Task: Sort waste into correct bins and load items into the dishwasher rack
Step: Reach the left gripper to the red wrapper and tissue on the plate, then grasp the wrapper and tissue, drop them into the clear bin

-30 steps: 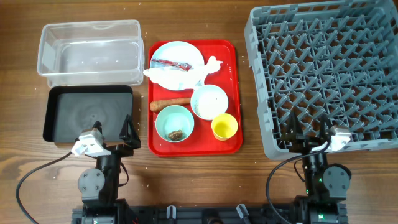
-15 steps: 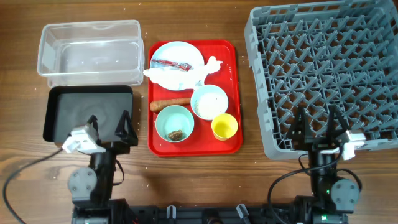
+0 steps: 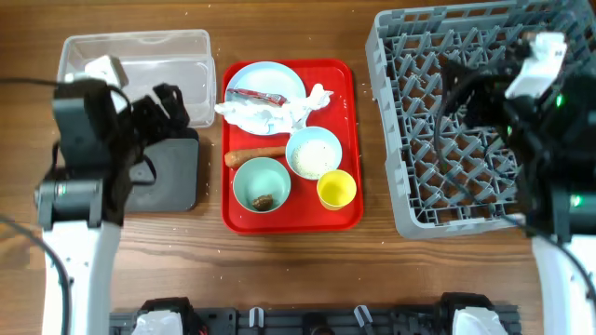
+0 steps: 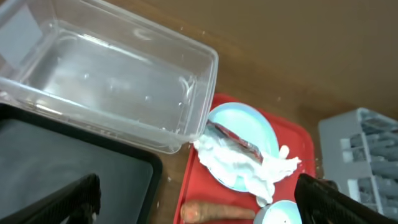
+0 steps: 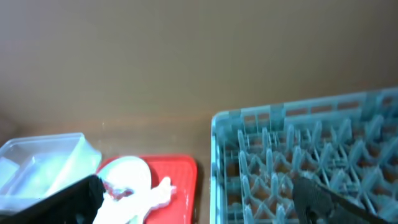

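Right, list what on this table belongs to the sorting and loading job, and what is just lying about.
Belongs to the job: wrapper, napkin, carrot, rice, food scrap; clear tub, black tray; plate, blue bowl, green bowl, yellow cup; rack.
Just lying about: red tray, which only carries the dishes and waste; wooden table.

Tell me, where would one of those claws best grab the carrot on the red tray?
Near its thicker left end, I'd say, coming straight down from above. The carrot lies flat on the red tray, and the mint green bowl and pale blue bowl crowd its right half. A grip across its narrow width at the left end should have room.
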You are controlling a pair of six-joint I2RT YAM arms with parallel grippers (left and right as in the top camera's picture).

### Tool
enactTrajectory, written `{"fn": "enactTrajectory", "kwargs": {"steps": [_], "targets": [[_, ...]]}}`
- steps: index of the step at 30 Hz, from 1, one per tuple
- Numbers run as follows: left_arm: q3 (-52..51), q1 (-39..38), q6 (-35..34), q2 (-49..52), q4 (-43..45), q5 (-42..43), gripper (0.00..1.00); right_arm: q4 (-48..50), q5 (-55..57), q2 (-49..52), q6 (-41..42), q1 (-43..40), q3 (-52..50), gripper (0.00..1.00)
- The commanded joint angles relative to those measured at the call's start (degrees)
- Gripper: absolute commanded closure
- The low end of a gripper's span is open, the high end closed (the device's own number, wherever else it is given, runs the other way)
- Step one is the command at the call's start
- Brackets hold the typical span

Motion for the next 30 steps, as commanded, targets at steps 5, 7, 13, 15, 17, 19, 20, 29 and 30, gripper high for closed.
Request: {"fn": "enactTrajectory", "kwargs": {"steps": [5,7,13,15,17,19,20,29,30], "targets": [[6.6,-5.5,-0.2,13.5,-3.9,2.3,0.00,-4.3,-3.0,9.9,3.4,0.2,6.6,0.00],[6.6,-6.3,-2.9,17.3,-3.4,5.0,0.00,-4.2,-3.0,10.5,3.3,0.2,6.6,0.00],[21.4,-15.7,-13.9,26.2,-4.1,-0.6,0.01,-3.6,-2.8,10.5,3.1,0.2,6.6,0.00],[30.2,-18.7,-19.1,32.3,-7.8,-7.1,0.07,-4.0,-2.8,10.5,3.2,0.2,6.6,0.00],[34.2,-21.0,-28.1,38.4,-8.0,-12.4,0.17,-5.1,-2.8,10.5,3.3,0.2,6.6,0.00],[34.3,-22.7,-35.9,43.6,-7.7,-15.8,0.14,-6.7,-2.8,10.6,3.2,0.2,6.6,0.00],[34.3,-23.4,-38.0,46.4,-7.7,-15.8,0.08,-7.3,-2.8,10.6,3.1,0.2,6.6,0.00],[34.2,-24.8,-41.8,60.3,-7.4,-15.4,0.07,-9.8,-2.8,12.9,3.2,0.2,6.6,0.00],[34.1,-24.8,-41.8,61.2,-7.5,-15.1,0.12,-9.8,-2.8,13.4,3.3,0.2,6.6,0.00]]}}
